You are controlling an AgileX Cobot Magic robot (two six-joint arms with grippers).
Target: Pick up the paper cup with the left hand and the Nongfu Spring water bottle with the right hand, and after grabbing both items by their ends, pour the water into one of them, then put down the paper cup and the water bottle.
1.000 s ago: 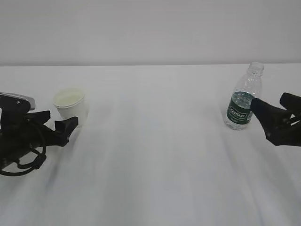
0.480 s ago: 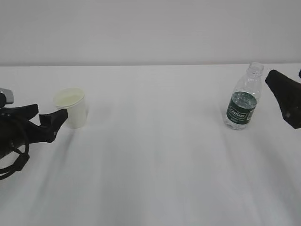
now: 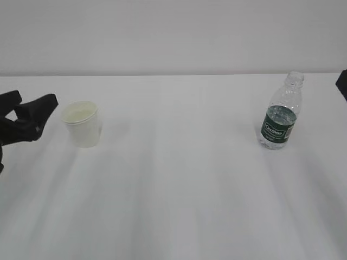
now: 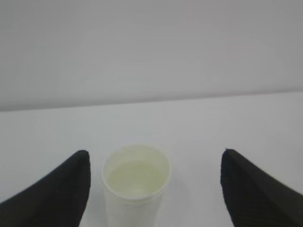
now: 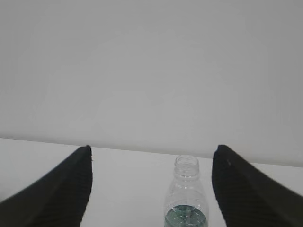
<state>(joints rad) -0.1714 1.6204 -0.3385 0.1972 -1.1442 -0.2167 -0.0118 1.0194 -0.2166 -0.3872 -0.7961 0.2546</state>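
While our left hand [image 3: 24, 111] sits at the left edge of the exterior view with jaws spread and empty, the cup [image 3: 82, 124] stands just right of it on the table [image 3: 179, 189]. Our right hand [image 5: 151, 189] is likewise spread wide, holding nothing; the bottle [image 3: 280, 112] stands upright at centre right.

A white tabletop [image 3: 179, 189] is seen filling the lower part of the exterior view, its surface smooth and matte, crossed by faint soft streaks of shade. Behind it a plain pale grey wall [image 3: 173, 32] is shown, bare and evenly toned. The far edge of the tabletop is met by the wall along a straight horizontal line. The scene is lit softly and evenly, and only weak, diffuse shadows are cast.
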